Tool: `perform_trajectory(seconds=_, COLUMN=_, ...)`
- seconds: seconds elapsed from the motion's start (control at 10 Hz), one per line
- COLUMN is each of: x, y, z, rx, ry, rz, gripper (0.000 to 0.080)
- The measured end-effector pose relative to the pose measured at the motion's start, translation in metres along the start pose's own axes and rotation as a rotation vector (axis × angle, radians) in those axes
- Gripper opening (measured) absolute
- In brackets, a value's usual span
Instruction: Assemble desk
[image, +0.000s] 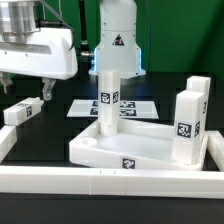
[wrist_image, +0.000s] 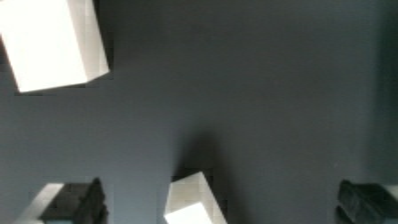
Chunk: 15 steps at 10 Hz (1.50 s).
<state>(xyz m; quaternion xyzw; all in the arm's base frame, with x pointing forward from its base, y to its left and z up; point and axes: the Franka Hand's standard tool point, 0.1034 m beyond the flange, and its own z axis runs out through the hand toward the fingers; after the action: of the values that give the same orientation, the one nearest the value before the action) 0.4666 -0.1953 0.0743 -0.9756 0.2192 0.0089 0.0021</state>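
Observation:
The white tray-like desk tabletop (image: 100, 148) lies in the middle of the table. One white leg (image: 108, 98) stands upright at its far corner and another leg (image: 189, 125) at its corner on the exterior view's right. A loose leg (image: 22, 111) lies on the black table at the exterior view's left, below my gripper (image: 20, 82). In the wrist view my gripper (wrist_image: 221, 203) is open, with dark fingertips (wrist_image: 75, 203) wide apart. The end of a white leg (wrist_image: 196, 200) shows between them, untouched. The end of a white border rail lies farther off.
Long white border rails (image: 100, 181) run along the front and both sides of the table. The marker board (image: 130, 105) lies flat behind the tabletop. The arm's white base (image: 118, 35) stands at the back.

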Motion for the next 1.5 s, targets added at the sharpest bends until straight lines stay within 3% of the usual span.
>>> perform_trajectory(seconds=0.2, x=-0.008, y=-0.002, z=0.002, rx=0.028, ry=-0.106, rz=-0.001, gripper=0.0649)
perform_trajectory(seconds=0.6, x=-0.025, y=0.039, z=0.023, rx=0.075, ry=-0.364, rz=0.014, gripper=0.0649)
perform_trajectory(seconds=0.7, x=-0.029, y=0.034, z=0.021, rx=0.097, ry=-0.442, rz=0.017, gripper=0.0649)
perform_trajectory(seconds=1.0, x=-0.035, y=0.033, z=0.024, rx=0.121, ry=-0.639, rz=0.011, gripper=0.0649)
perform_trajectory(seconds=1.3, x=-0.037, y=0.066, z=0.031, rx=0.107, ry=-0.855, rz=-0.016, gripper=0.0649)
perform_trajectory(seconds=1.5, x=-0.025, y=0.075, z=0.034, rx=0.078, ry=-0.904, rz=-0.062, gripper=0.0649)
